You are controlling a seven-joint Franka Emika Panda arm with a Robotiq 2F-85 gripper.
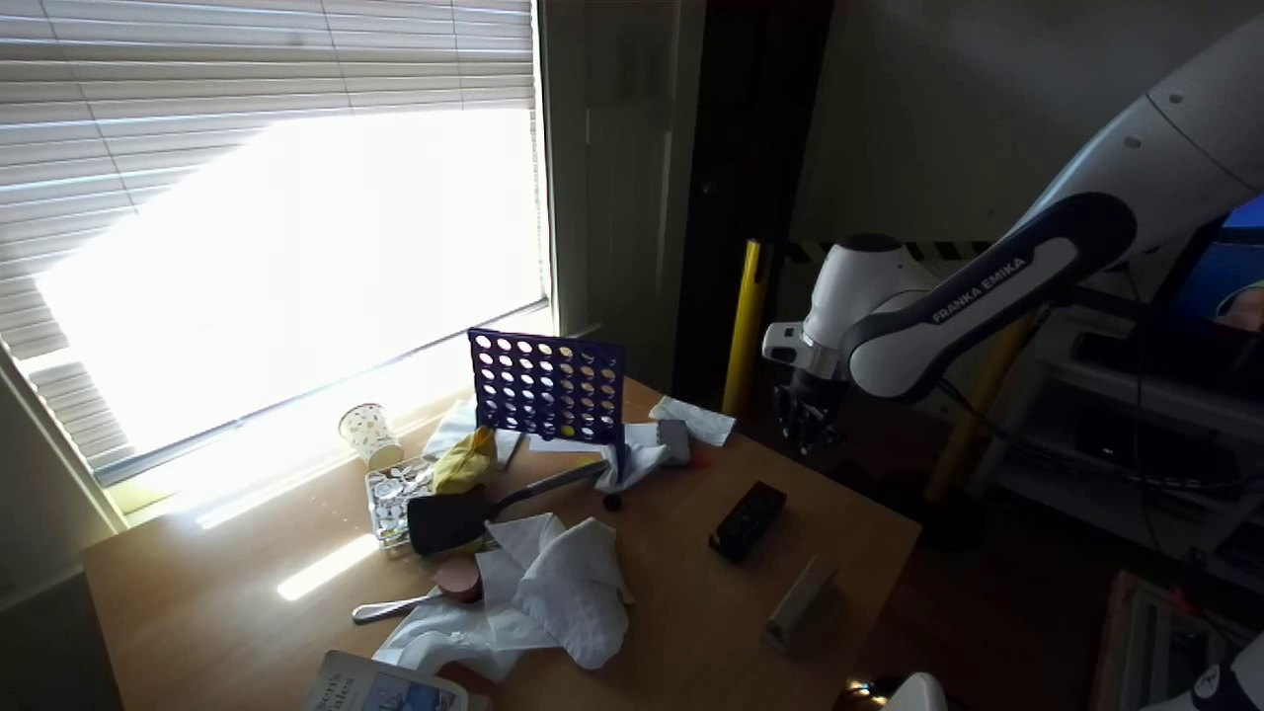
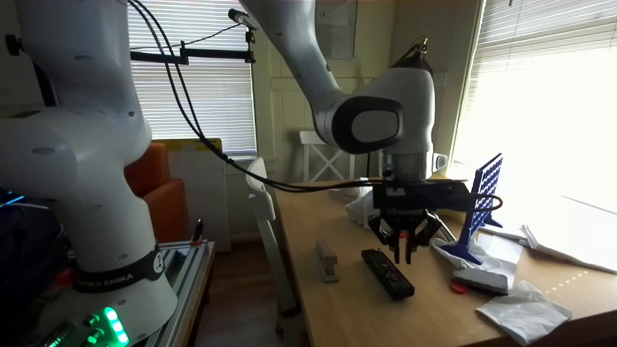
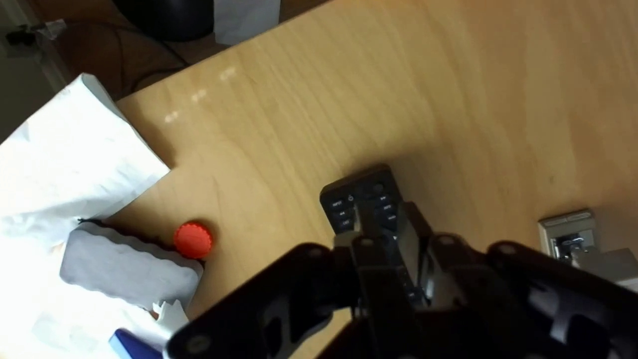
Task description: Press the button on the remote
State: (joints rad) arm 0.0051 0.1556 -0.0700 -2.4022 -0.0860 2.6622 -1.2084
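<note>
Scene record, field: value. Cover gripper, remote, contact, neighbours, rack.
gripper: slightly open, pointing down, above the table
remote: black, lying flat on the table, buttons up
contact: none seen; the gripper is clear of the remote
stapler: beside the remote, not touching it
red disc: next to the grey block
rack: blue grid, standing upright

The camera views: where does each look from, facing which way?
An exterior view: high up, looking down over the table; arm at right.
An exterior view: seemingly at the opposite end, looking back; base, arm and gripper show.
Wrist view: by the gripper, facing down at the remote; gripper shows.
Both exterior views share the stapler and Connect Four grid.
</note>
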